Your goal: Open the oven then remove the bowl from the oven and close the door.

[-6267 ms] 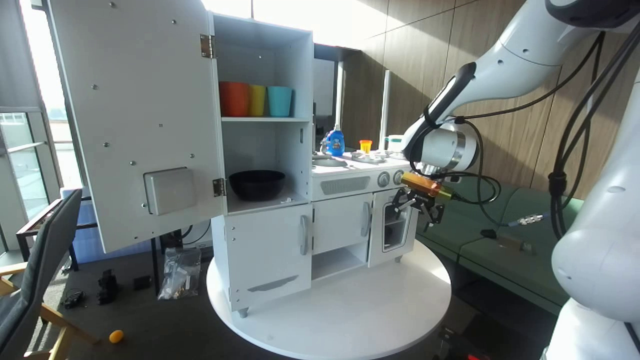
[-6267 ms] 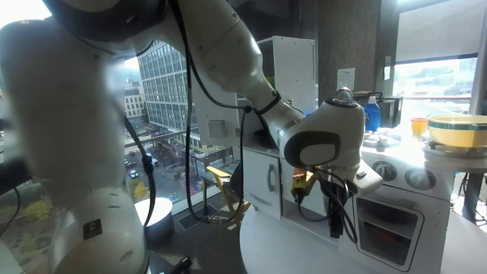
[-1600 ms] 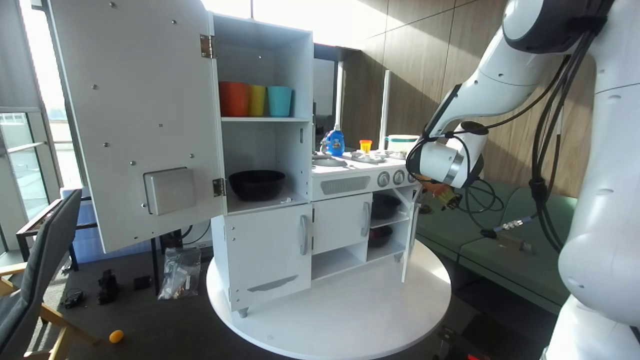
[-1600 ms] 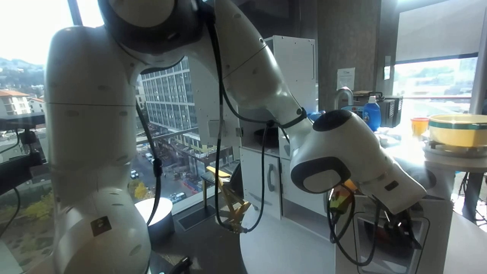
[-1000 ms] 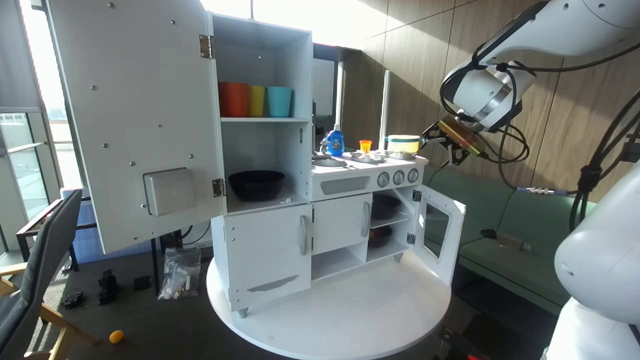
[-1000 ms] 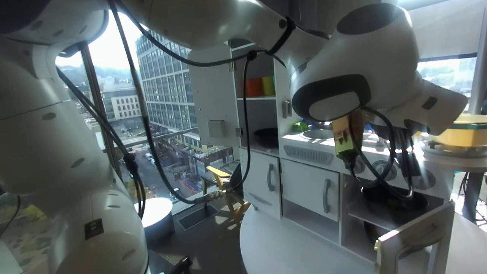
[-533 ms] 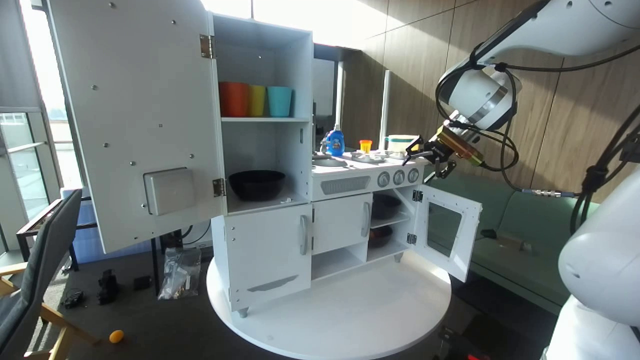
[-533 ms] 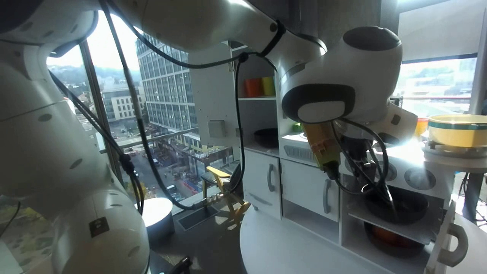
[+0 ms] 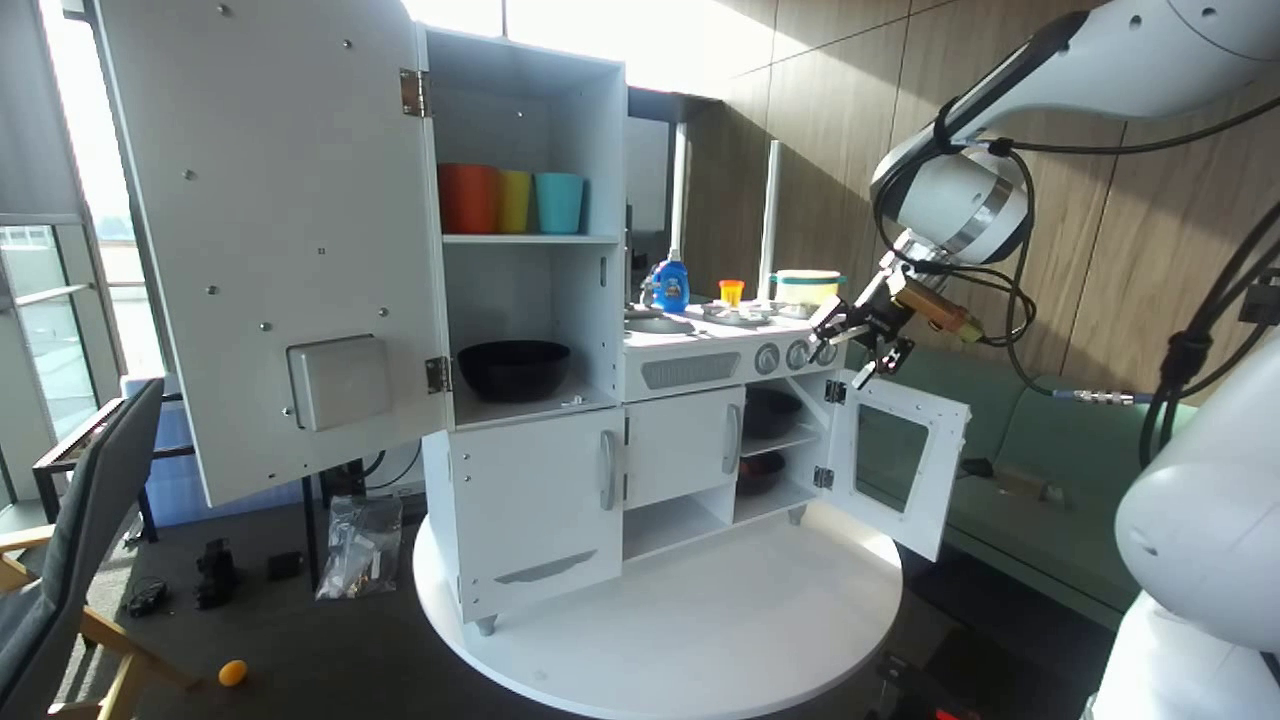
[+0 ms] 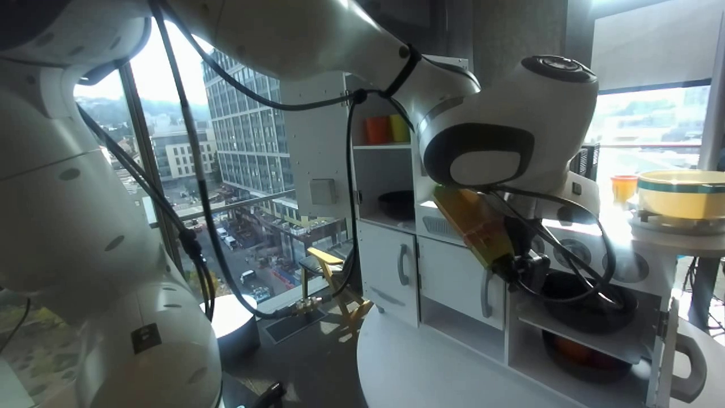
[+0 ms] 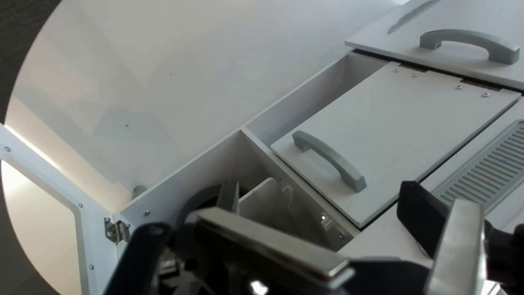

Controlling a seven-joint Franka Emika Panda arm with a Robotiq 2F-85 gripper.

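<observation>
The oven [image 9: 805,438] stands open. Its door [image 9: 945,480] is swung wide to the right and shows in the wrist view [image 11: 41,174]. The bowl [image 9: 762,475], dark with an orange-red patch inside, sits on the oven floor in both exterior views [image 10: 589,352]. A black bowl [image 9: 770,415] is on the shelf above it. In the wrist view only part of a dark rim [image 11: 200,196] shows behind a finger; I cannot tell which bowl it is. My gripper [image 9: 840,358] is open and empty, in front of the knobs, above the door's top edge, tilted down toward the opening.
The stove top carries a yellow pot [image 9: 808,290], an orange cup [image 9: 731,292] and a blue bottle [image 9: 671,285]. A white cabinet door [image 9: 685,448] adjoins the oven. The tall cupboard [image 9: 615,150] holds cups and a wide black dish [image 9: 515,370]. Everything stands on a round white table [image 9: 680,640].
The oven door was shut about six seconds ago and is now wide open. Over the last second, my gripper has come down and closer to the oven opening. The bowls have not moved.
</observation>
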